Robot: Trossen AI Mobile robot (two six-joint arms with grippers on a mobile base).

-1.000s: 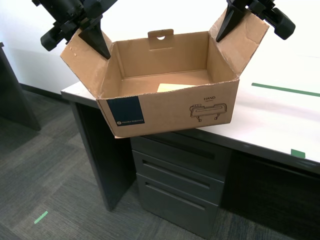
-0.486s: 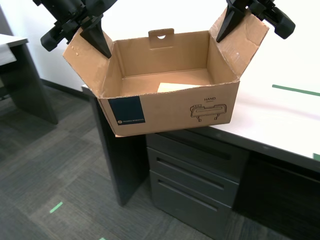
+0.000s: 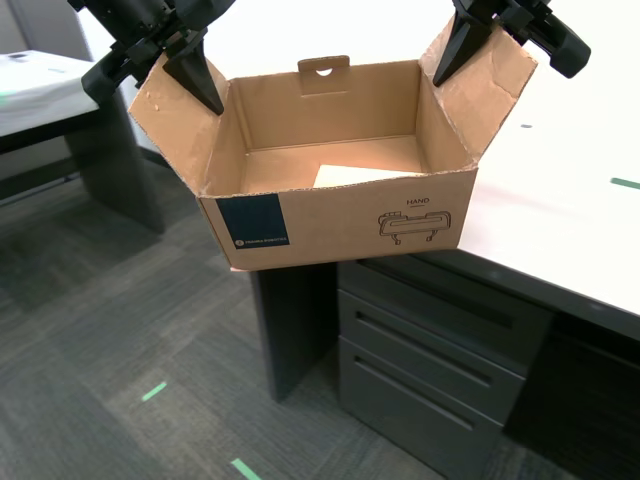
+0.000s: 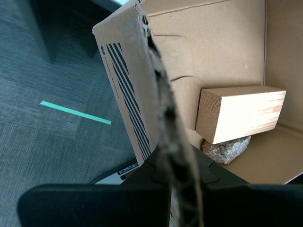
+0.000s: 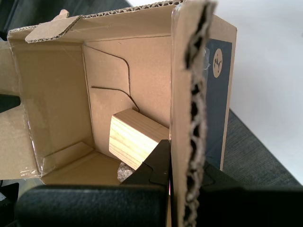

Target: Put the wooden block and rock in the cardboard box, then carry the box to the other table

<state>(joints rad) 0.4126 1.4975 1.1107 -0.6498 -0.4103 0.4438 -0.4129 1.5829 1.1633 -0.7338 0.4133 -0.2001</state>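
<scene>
The cardboard box hangs in the air, open side up, with its navy label and "HAND" drawing facing the camera. My second gripper is shut on the flap at the exterior view's left, and my first gripper is shut on the flap at its right. Each wrist view shows a torn flap edge pinched between the jaws, at my second gripper and my first gripper. Inside lies the wooden block, with the rock tucked against it. Which table is the other table I cannot tell.
A white tabletop with a green tape mark sits behind the box at the exterior view's right, over grey drawers. Another pale table shows at the far left. Grey carpet carries green tape marks.
The camera has swung: table, drawers and floor slid toward the exterior view's right, and a second table came into view at its left. Box and grippers hold the same place in the picture.
</scene>
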